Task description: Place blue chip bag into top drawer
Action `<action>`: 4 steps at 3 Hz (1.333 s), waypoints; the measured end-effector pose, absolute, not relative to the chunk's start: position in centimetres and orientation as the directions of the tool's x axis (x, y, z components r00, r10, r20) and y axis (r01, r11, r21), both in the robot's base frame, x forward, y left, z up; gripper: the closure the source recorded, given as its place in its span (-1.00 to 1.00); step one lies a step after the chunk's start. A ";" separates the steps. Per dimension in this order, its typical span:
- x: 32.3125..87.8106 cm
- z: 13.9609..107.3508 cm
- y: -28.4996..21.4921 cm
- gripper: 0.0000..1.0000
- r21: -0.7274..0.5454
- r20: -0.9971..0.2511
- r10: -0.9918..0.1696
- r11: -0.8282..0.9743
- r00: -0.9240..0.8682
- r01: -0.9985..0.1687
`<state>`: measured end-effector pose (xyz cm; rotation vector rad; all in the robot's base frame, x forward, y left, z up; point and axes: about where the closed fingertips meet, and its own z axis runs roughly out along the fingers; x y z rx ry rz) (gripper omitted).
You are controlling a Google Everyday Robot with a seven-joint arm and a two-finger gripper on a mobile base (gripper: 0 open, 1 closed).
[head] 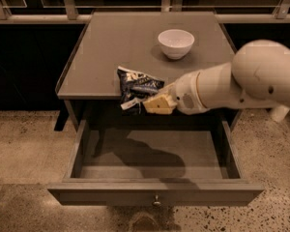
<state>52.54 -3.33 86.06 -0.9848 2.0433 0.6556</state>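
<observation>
The blue chip bag (137, 87) is dark navy with white lettering and hangs in the air at the cabinet top's front edge, above the back of the open top drawer (154, 156). My gripper (154, 103) comes in from the right on a white arm and is shut on the bag's right end with its yellowish fingers (158, 105). The drawer is pulled out wide, its inside bare, with a small round knob (156, 202) at the centre of its front panel.
A white bowl (176, 43) stands on the grey cabinet top (111, 47) toward the back right. A railing and dark windows run behind the cabinet. Speckled floor lies on both sides of the drawer. My arm's bulky white elbow (266, 74) hangs over the cabinet's right side.
</observation>
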 end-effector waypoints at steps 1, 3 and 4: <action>47.7 84.9 -3.2 1.00 0.129 -0.822 -0.355 0.644 -0.444 -0.754; 43.6 79.7 -5.5 1.00 0.128 -0.832 -0.213 0.825 -0.512 -0.551; 46.0 76.2 -9.1 1.00 0.114 -0.822 -0.217 0.843 -0.526 -0.526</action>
